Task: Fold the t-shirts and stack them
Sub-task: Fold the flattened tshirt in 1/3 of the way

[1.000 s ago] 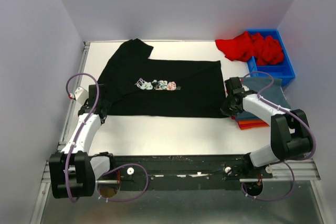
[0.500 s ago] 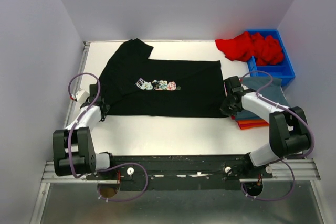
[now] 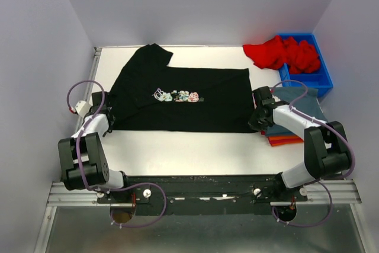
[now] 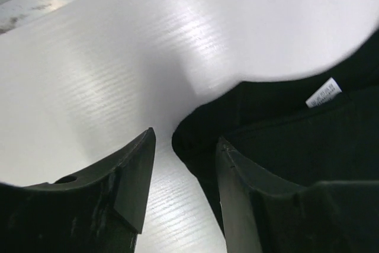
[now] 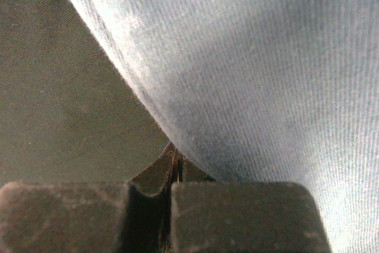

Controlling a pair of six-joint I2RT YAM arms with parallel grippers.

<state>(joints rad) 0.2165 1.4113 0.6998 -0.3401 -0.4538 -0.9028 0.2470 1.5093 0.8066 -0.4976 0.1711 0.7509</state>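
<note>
- Blue bin (image 3: 318,79), upper right of the top view: holds part of a crumpled red t-shirt (image 3: 284,53). The rest spills over the bin's left wall onto the table (image 3: 195,149).
- Black t-shirt (image 3: 177,96): spread flat at centre, print upward.
- Slate-blue t-shirt (image 3: 302,103): folded, lying on an orange t-shirt (image 3: 283,141), just below the bin.
- Left gripper (image 4: 180,167): fingers spread, with the black hem's corner lying in the gap.
- Right gripper (image 5: 172,197): fingers pressed together at the black shirt's lower right corner. Whether cloth is caught between them cannot be told.
</note>
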